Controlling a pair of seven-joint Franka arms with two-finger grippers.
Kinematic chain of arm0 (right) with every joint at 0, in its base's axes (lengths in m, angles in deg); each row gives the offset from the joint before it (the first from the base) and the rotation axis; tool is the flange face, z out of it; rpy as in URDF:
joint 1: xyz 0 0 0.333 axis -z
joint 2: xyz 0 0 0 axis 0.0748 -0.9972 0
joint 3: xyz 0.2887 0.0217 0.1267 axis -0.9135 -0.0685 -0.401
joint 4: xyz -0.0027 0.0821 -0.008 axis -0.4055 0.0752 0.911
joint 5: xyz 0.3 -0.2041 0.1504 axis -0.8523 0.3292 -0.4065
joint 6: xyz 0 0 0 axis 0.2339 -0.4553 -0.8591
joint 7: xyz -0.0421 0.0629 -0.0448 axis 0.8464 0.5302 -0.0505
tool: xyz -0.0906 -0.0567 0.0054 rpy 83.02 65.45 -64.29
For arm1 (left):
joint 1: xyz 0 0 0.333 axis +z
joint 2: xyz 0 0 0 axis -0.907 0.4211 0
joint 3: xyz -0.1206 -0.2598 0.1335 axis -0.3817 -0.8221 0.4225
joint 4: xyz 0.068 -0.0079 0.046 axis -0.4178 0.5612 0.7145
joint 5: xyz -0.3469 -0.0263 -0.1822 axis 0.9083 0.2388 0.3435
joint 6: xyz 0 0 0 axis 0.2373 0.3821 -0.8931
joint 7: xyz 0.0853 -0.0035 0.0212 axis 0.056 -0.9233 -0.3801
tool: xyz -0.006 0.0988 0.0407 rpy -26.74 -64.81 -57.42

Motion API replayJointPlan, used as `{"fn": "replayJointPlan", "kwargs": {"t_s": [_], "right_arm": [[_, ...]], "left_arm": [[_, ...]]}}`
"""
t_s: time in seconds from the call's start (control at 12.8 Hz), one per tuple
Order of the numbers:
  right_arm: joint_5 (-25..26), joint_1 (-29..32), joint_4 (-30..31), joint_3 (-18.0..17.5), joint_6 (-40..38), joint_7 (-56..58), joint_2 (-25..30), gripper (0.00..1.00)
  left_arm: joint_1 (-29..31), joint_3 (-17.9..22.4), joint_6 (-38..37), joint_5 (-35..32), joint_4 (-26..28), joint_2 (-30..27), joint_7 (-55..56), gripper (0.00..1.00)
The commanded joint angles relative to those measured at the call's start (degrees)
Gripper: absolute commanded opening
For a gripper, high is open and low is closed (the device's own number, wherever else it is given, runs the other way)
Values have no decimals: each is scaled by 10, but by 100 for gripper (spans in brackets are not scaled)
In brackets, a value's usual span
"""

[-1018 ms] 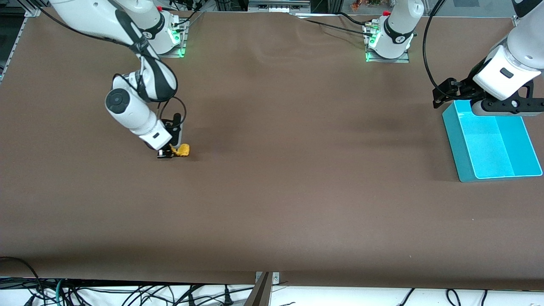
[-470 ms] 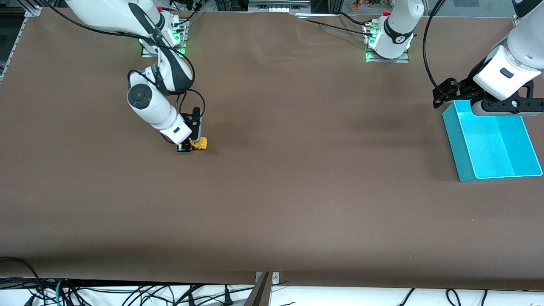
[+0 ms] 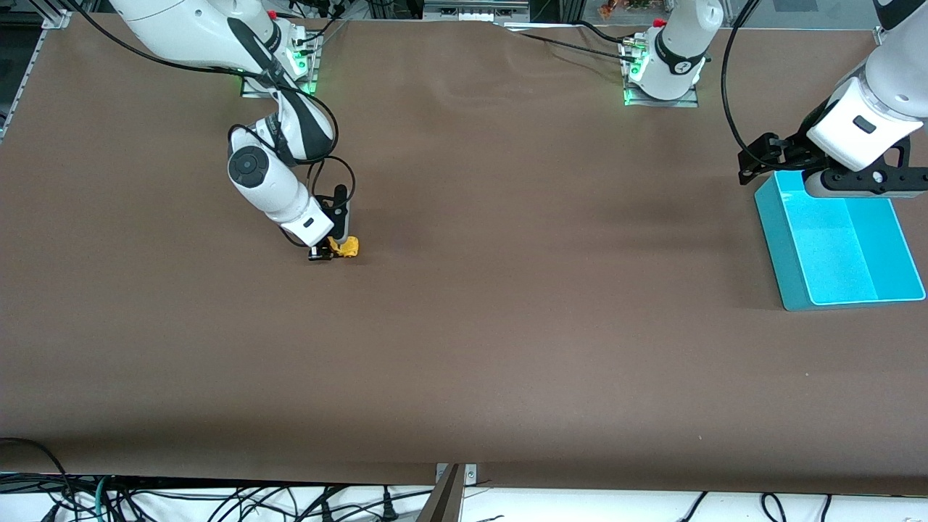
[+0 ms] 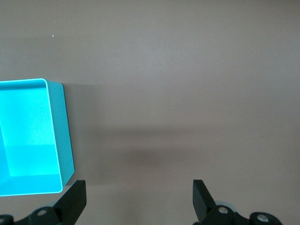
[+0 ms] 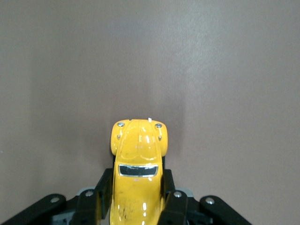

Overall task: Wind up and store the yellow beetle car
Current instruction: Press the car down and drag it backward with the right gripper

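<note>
The yellow beetle car [image 3: 347, 247] is down at the brown table toward the right arm's end, gripped by my right gripper [image 3: 332, 250]. In the right wrist view the car [image 5: 138, 159] sits between the two black fingers [image 5: 172, 204], which press on its sides, its nose pointing away from the hand. My left gripper [image 3: 844, 181] hangs over the teal bin [image 3: 841, 246] at the left arm's end. In the left wrist view its fingertips [image 4: 204, 199] stand wide apart with nothing between them.
The teal bin [image 4: 28, 136] is open-topped and holds nothing that shows. The two arm bases [image 3: 656, 69] stand along the table edge farthest from the front camera. Cables hang below the table edge nearest the camera.
My right gripper has moved with the car along the table toward the left arm's end, most of it in the first half second. The left arm has not moved.
</note>
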Motion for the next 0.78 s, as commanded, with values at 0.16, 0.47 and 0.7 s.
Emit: {"fn": "replayJointPlan", "kwargs": {"t_s": [0.16,0.47,0.7], "right_arm": [[19,49,49,35,53,96,-12,10],[19,130,59,62,51,241,-6,11],[18,171,58,64,49,275,-7,12]], "left_arm": [[-2,1,-13,-7,-16,5,-6,100],[-2,1,-13,-7,-16,5,-6,100],[-2,1,-13,-7,-16,5,-6,100]]}}
